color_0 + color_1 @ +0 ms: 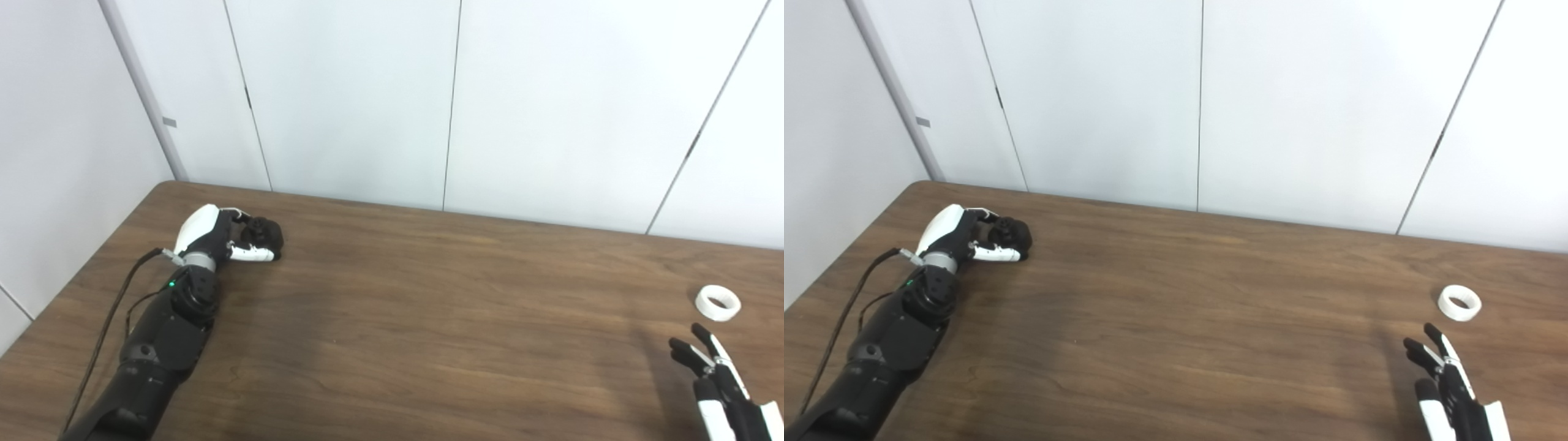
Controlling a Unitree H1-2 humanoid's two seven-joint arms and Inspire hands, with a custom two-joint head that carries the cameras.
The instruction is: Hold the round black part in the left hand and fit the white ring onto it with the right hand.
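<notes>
Left robot hand [228,240] clenched around round black part [264,233] on surface [429,318]; right robot hand [718,378] released, fingers spread, near flat-lying white ring [717,302], hole upward.

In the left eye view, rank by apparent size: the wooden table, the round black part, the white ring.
1. Brown wooden table, by far the largest.
2. Round black part and white plastic ring: look alike in size; the left robot hand partly hides the part, so no ranking.
</notes>
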